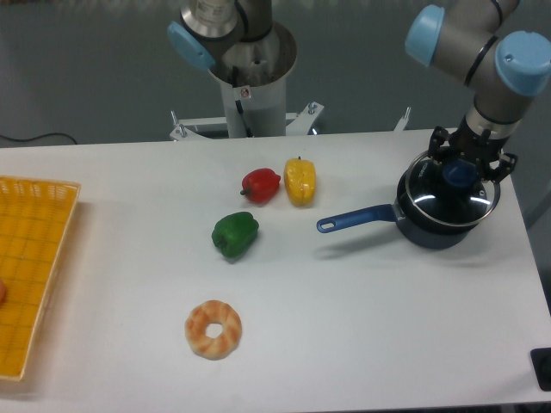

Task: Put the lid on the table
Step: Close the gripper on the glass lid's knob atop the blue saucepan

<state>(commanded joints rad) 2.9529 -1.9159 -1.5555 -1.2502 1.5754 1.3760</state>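
Hovering over the far right of the bench, the arm's fingers were lowered around the dark blue knob of the lid, which was held just above the dark blue saucepan. The fingers had closed on the knob, though the wrist housing and dark fingertips blurred together with the knob from this view. The lid was lifted just clear of the pan's rim, so the task appeared to be past its grasping step, with the carrying and setting-down not yet done.

The knob was the sensible place to take hold, since the glass offered no edge for a two-finger pinch and the knob stood proud at the centre, which would keep the lid level when raised. The saucepan's long handle pointed left toward the middle of the bench. Left of it lay a yellow pepper, a red pepper and a green pepper, with a doughnut nearer and a yellow mesh tray at the far left edge. Bare bench nearer than the saucepan looked the likeliest place for the lid.
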